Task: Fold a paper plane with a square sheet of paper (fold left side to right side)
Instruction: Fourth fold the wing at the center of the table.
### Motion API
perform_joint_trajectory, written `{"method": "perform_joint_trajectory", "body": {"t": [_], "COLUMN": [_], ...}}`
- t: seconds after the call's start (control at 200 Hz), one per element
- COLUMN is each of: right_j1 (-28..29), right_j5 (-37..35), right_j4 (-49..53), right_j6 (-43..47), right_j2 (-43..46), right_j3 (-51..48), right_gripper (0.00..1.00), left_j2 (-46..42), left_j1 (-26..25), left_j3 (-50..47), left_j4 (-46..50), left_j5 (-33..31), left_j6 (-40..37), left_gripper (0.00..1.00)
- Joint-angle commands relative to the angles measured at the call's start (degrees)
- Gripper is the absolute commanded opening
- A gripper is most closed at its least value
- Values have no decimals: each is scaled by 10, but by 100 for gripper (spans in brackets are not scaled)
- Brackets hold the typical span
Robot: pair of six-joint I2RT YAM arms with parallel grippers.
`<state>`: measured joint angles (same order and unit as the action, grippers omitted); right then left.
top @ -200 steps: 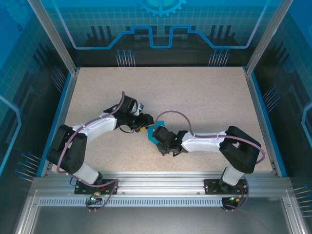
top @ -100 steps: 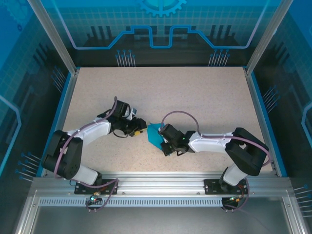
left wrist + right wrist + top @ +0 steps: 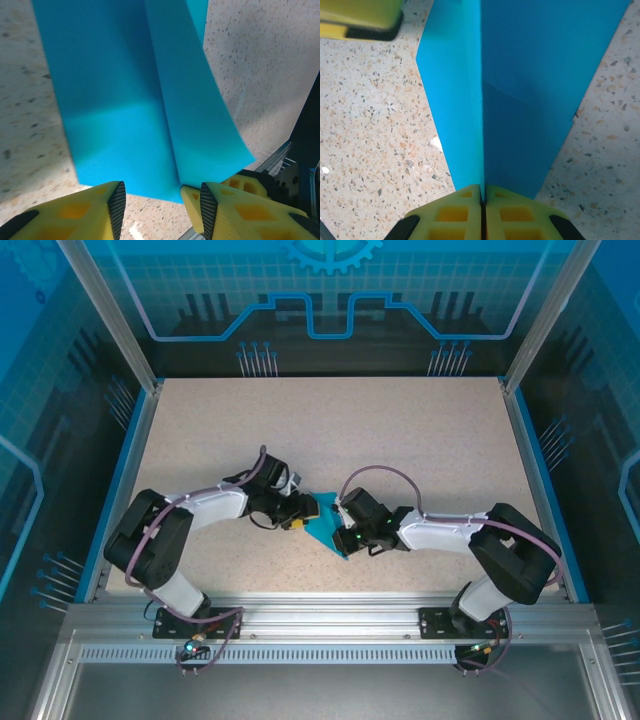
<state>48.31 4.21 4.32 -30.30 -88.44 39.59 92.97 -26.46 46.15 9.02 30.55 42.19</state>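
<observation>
1. From above, the paper plane (image 3: 324, 524) lies on the speckled table (image 3: 400, 430), toward the near edge. It sits between the left hand (image 3: 302, 519) and the right hand (image 3: 343, 538), which meet at it from either side.
2. The right wrist view adds what the overhead hides: the right hand's fingers (image 3: 515, 215) are pressed together on the plane's raised centre crease.
3. The left wrist view shows the left hand's fingers (image 3: 75, 215) standing apart. The plane's near edge reaches the gap, and nothing is clamped.
4. Both arms cover part of the paper from above. Blue walls (image 3: 60, 440) and an aluminium rail (image 3: 330, 608) border the table.
</observation>
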Motion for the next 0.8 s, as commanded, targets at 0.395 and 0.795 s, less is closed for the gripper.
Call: {"method": "perform_joint_trajectory", "body": {"t": [0.395, 0.795], "right_j1": [-30, -41], "right_j5": [69, 95], "right_j4": [-41, -50], "right_j6": [-20, -28], "right_j2": [-14, -42], "right_j3": [-14, -9], "right_gripper": [8, 9], "left_j2": [70, 106], "left_j1": [-26, -28], "left_j3": [57, 76], "left_j4": [-8, 25], "left_j5": [1, -14], "left_j6": [13, 12], "left_gripper": [51, 54]}}
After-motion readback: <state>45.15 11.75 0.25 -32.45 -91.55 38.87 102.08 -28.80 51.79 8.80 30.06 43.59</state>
